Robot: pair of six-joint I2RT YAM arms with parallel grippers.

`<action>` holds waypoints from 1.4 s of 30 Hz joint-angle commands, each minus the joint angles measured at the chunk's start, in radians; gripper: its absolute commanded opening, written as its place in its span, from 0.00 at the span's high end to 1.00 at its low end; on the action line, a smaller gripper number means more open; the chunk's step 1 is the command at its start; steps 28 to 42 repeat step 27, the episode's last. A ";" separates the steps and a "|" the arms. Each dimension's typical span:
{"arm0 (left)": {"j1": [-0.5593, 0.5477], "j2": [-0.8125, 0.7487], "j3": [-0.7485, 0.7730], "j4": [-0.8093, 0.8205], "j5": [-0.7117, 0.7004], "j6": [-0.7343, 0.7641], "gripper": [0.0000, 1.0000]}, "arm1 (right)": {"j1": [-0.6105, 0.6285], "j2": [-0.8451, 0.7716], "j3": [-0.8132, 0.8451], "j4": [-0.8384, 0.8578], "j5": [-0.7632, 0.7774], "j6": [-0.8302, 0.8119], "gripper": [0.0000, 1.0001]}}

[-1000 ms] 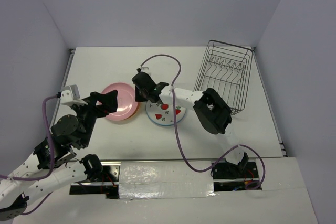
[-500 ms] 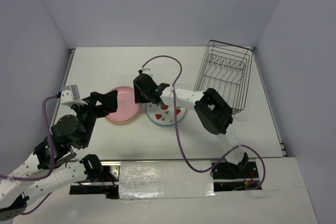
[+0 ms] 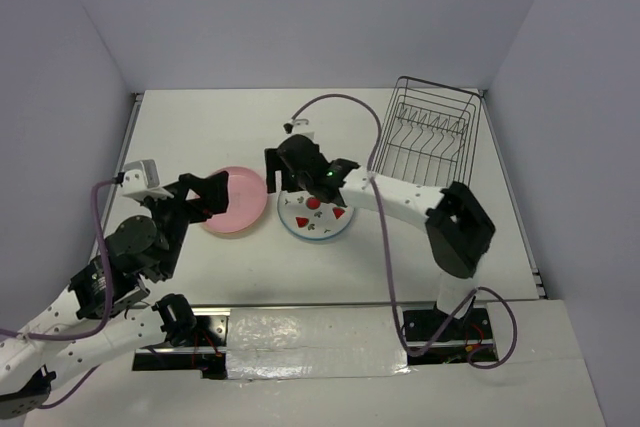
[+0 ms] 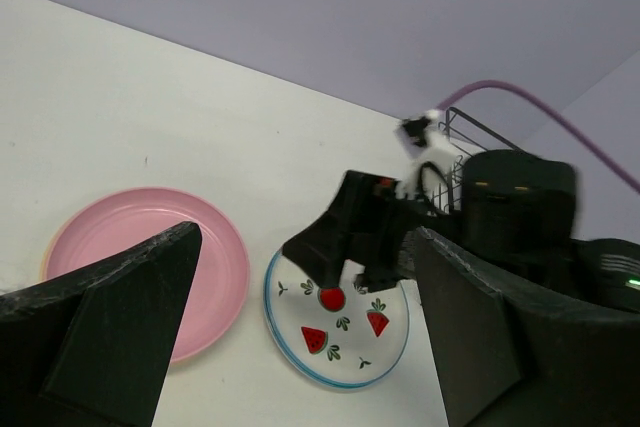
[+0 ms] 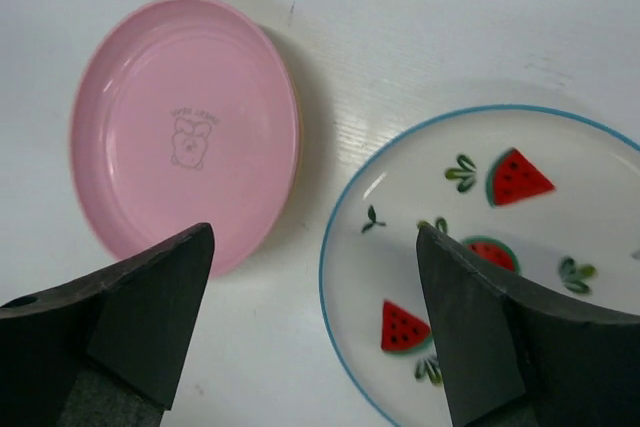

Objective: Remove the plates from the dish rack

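Observation:
The pink plate (image 3: 236, 199) lies flat on the table, with a thin yellow-orange rim (image 5: 299, 142) showing under its edge. Beside it on the right lies the white plate (image 3: 316, 217), which has red fruit prints and a blue rim. My right gripper (image 3: 284, 175) hovers open above that plate's far-left edge, nothing between its fingers (image 5: 315, 235). My left gripper (image 3: 207, 197) is open at the pink plate's left side, holding nothing. The black wire dish rack (image 3: 428, 142) stands at the back right with no plates showing in it.
A purple cable (image 3: 340, 102) loops from the right wrist over the table toward the rack. The right arm's elbow (image 3: 458, 229) stands in front of the rack. Grey walls close in the table on three sides.
My right gripper went from shut to open at the white plate's edge and rose a little. The right elbow swung to the right. The left gripper shifted slightly.

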 commanded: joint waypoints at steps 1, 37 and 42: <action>-0.008 0.018 0.006 0.061 0.004 0.038 0.01 | -0.003 -0.216 -0.076 0.012 0.074 -0.018 0.10; -0.011 0.093 -0.004 0.236 0.282 0.176 0.01 | 0.056 -1.230 -0.515 -0.068 0.230 -0.117 0.00; -0.011 0.093 -0.004 0.236 0.282 0.176 0.01 | 0.056 -1.230 -0.515 -0.068 0.230 -0.117 0.00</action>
